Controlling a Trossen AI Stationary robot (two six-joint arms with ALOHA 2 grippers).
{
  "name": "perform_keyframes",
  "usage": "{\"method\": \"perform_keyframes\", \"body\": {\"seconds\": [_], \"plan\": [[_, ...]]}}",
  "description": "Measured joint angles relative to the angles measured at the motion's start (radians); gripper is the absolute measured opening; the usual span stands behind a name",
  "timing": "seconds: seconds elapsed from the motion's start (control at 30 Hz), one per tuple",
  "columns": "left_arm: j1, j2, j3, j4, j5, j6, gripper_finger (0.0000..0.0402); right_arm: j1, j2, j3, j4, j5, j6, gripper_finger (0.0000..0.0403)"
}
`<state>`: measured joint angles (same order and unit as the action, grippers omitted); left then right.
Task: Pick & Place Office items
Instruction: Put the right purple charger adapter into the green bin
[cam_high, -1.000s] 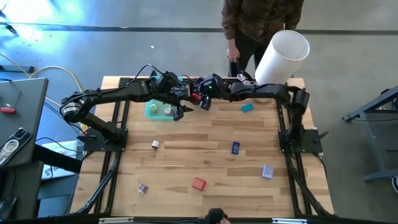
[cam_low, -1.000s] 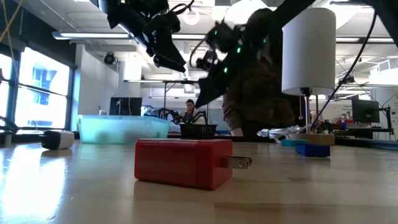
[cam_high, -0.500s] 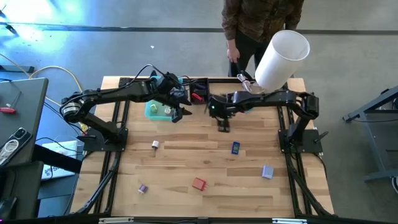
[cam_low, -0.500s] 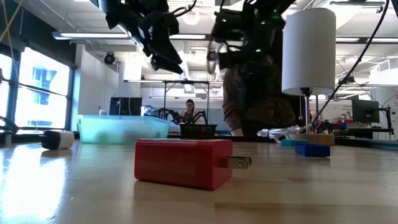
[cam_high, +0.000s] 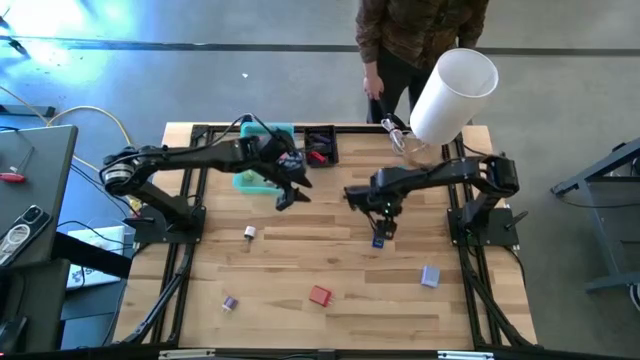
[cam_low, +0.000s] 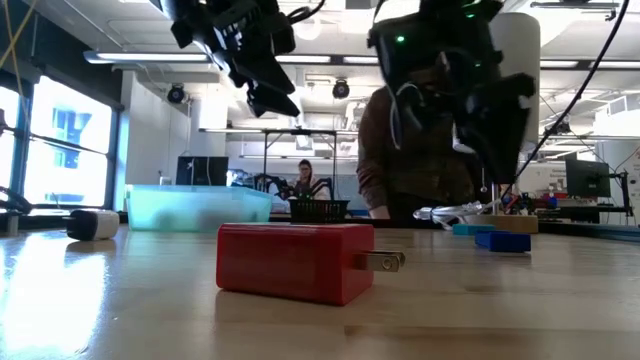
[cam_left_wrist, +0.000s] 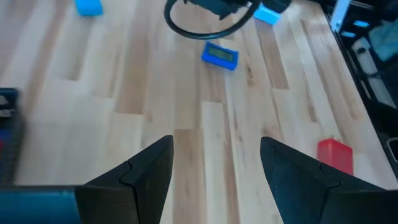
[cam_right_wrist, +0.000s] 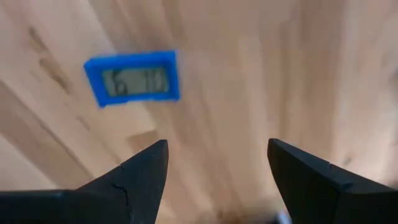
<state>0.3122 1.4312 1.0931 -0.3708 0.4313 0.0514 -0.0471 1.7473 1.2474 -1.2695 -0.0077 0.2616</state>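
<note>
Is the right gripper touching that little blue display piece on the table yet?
Apart. In the right wrist view, bare wood shows between the open right gripper and the blue display piece, which lies ahead of the fingers, not between them.

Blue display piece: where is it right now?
High view: the blue display piece lies flat mid-table, toward the right side, just under the open right hand. The purple block is its nearest neighbour, nearer the front edge.
</note>
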Motion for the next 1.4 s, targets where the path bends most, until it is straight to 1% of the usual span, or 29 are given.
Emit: {"method": "perform_keyframes", "body": {"seconds": [0.13,0.23,0.33,0.47,0.63,0.87,1.03,1.17,1.3,1.4], "plan": [[-0.040,0.040,0.000,0.000,0.000,0.000,0.0234,0.071,-0.014,-0.045,0.000,-0.049,0.151,0.0262],[-0.065,0.066,0.000,0.000,0.000,-0.034,0.0234,0.135,-0.014,-0.051,0.000,-0.030,0.253,0.0262],[-0.080,0.074,-0.001,-0.006,0.000,-0.078,0.0234,0.201,-0.014,-0.051,0.003,0.004,0.318,0.0262],[-0.098,0.069,-0.001,-0.004,0.000,-0.131,0.0234,0.281,-0.014,-0.051,0.006,0.007,0.367,0.0262],[-0.132,0.066,0.000,-0.001,0.001,-0.175,0.0234,0.356,-0.014,-0.051,0.015,0.052,0.438,0.0262],[-0.182,0.066,0.000,0.007,0.002,-0.214,0.0234,0.469,-0.014,-0.051,0.103,0.028,0.454,0.0265],[-0.209,0.066,0.000,0.009,0.002,-0.229,0.0234,0.518,-0.014,-0.051,0.128,0.034,0.507,0.0289],[-0.220,0.066,0.000,0.010,0.001,-0.233,0.0234,0.543,-0.014,-0.051,0.122,0.038,0.569,0.0320],[-0.220,0.066,0.000,0.009,-0.018,-0.235,0.0234,0.562,-0.014,-0.051,0.135,0.033,0.575,0.0348],[-0.219,0.066,0.000,0.009,-0.019,-0.235,0.0234,0.579,-0.014,-0.051,0.138,0.026,0.581,0.0357]]}}
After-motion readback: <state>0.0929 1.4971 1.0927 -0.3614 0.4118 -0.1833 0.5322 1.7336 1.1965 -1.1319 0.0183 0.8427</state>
